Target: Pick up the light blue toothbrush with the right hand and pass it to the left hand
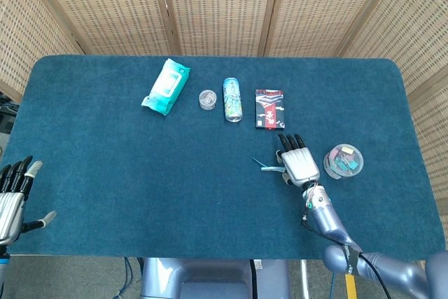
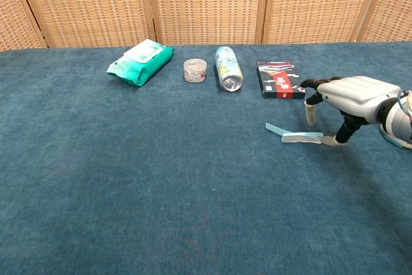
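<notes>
The light blue toothbrush lies flat on the blue cloth right of centre; in the head view the toothbrush shows nearly all its length. My right hand hovers palm down over its right end, fingers spread, the thumb tip close beside the brush's end. In the chest view the right hand holds nothing. My left hand is at the table's near left edge, fingers apart and empty; the chest view does not show it.
Along the back stand a green wipes pack, a small round tin, a lying can and a dark red-and-black box. A round clear container sits just right of my right hand.
</notes>
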{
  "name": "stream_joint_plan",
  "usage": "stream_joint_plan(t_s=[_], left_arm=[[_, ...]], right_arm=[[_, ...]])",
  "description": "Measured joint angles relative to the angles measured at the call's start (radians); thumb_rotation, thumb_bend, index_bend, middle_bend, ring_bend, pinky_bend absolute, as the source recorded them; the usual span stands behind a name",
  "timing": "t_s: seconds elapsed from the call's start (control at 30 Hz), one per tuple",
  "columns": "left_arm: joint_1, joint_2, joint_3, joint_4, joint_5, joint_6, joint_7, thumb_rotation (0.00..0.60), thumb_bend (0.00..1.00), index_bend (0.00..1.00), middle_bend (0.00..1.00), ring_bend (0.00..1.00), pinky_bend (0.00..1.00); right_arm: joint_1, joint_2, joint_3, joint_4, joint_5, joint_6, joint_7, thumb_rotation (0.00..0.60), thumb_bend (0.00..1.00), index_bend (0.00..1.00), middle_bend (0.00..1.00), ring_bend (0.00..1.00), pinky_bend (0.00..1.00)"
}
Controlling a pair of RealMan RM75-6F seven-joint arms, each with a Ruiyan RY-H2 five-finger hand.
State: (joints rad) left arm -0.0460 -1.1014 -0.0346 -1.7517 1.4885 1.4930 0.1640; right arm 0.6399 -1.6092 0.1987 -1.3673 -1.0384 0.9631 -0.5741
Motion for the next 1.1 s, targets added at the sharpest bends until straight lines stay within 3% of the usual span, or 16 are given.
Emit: stream_joint_plan(t_s=[0.4,0.63,1.1], left_arm=[[-0.003,-0.004,0.002,0.000,-0.006,-0.004,0.006,0.600,0.00,0.00,0.00,0.00,0.00],[-0.003,-0.001,0.002,0.002,-0.007,-0.003,-0.001,0.600,0.00,0.00,0.00,0.00,0.00],[-0.004,0.001,0.004,0.002,-0.006,-0.001,-0.006,0.600,0.00,0.00,0.00,0.00,0.00]], right_arm=[[0.012,-0.059,-0.005,0.048,0.034,0.012,-0.007,0.600,0.34,0.44,0.00,0.00,0.00],[0.019,-0.075,-0.010,0.072,0.049,0.014,-0.015,0.600,0.41,0.46,0.00,0.00,0.00],[0.026,-0.080,-0.017,0.080,0.054,0.015,-0.011,0.600,0.44,0.57,0.00,0.00,0.00]])
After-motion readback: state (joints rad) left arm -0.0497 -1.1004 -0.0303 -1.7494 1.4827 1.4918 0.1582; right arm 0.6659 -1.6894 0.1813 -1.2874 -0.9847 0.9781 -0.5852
